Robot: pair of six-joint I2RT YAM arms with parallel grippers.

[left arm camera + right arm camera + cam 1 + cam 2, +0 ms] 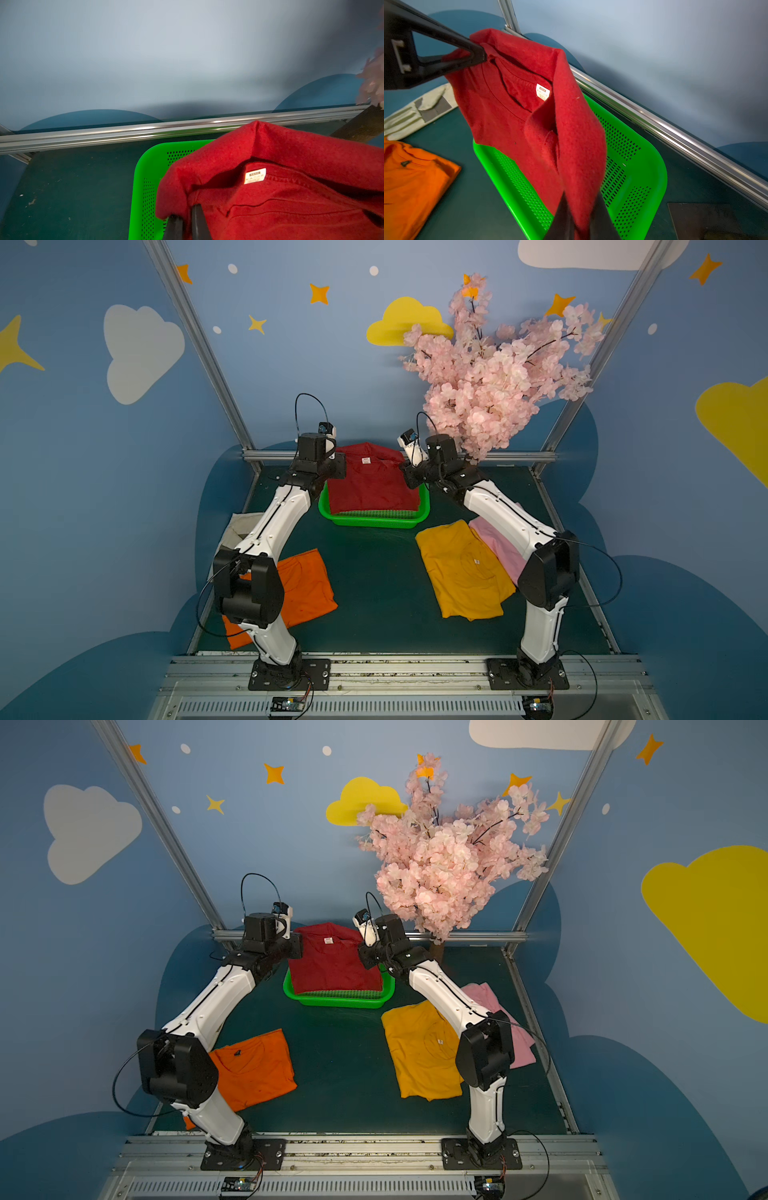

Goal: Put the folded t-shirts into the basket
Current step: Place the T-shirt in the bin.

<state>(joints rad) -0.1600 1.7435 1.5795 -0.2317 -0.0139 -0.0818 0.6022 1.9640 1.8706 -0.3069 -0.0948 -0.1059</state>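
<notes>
In both top views the red shirt (370, 485) is at centre of frame. Its lower part reaches into the basket (374, 521) and its collar edge is held up above the far rim. L gripper (186, 212) is closed on one corner of that edge and R gripper (580, 197) is closed on the opposite corner, the cloth hanging btw. them w/ the label facing up. Orange shirt (307, 585) lies flat at lower left, yellow shirt (461, 568) and pink shirt (498, 547) touching each other at lower right, all three on the table (374, 593) outside the basket.
</notes>
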